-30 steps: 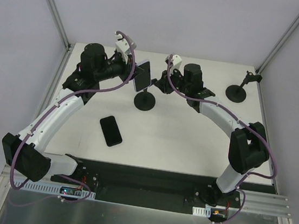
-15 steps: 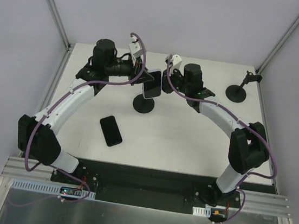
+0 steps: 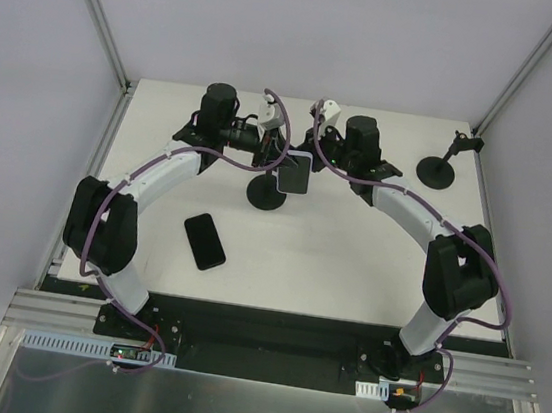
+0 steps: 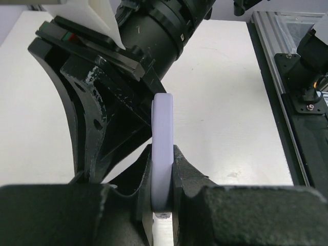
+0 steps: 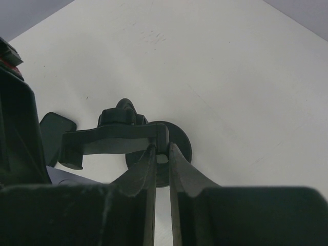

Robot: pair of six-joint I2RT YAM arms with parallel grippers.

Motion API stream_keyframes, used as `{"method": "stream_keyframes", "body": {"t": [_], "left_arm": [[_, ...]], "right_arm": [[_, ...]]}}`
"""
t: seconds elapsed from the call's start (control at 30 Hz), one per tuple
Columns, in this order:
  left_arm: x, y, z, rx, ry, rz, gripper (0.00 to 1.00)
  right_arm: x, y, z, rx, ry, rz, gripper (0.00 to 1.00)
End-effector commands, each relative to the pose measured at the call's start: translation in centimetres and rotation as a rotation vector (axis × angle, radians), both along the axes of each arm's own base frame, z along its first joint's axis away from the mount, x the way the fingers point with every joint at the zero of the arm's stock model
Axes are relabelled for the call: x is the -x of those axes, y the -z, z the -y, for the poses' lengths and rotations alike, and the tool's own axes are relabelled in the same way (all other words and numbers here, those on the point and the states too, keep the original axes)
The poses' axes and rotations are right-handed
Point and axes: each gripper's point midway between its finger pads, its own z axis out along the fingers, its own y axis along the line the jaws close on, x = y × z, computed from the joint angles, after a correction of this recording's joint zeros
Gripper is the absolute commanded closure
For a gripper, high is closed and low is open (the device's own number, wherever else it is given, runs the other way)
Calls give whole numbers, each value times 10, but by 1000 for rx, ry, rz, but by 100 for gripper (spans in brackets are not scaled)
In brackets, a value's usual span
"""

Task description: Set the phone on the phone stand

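The phone (image 3: 296, 175), in a pale lilac case, hangs upright just above and right of the black phone stand (image 3: 266, 193) at the back middle of the table. My left gripper (image 3: 280, 161) is shut on it. In the left wrist view the phone's lilac edge (image 4: 162, 143) stands pinched in the left gripper (image 4: 163, 177). My right gripper (image 3: 309, 151) reaches in from the right. In the right wrist view the right gripper (image 5: 162, 152) is shut on the end of the phone stand's cradle bar (image 5: 115, 139), over its round base (image 5: 182, 143).
A second, black phone (image 3: 204, 241) lies flat on the table front left of the stand. Another small black stand (image 3: 438, 169) sits at the back right corner. The right arm's wrist (image 4: 159, 36) fills the space close behind the held phone.
My left arm has swung right, carrying the phone from left of the stand to just over its right side. The right gripper has closed on the stand's cradle bar.
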Motion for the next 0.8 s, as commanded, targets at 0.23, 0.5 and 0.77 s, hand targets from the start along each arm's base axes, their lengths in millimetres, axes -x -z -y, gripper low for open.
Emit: {"method": "stream_keyframes", "body": {"t": [0.23, 0.5, 0.77], "left_arm": [[18, -32, 11, 117, 213, 272, 100], [11, -26, 12, 117, 222, 260, 100], [-2, -26, -1, 88, 105, 288, 100]], "right_arm": [[25, -36, -17, -124, -247, 20, 99], [32, -34, -21, -130, -308, -9, 99], [17, -26, -12, -96, -213, 16, 99]]}}
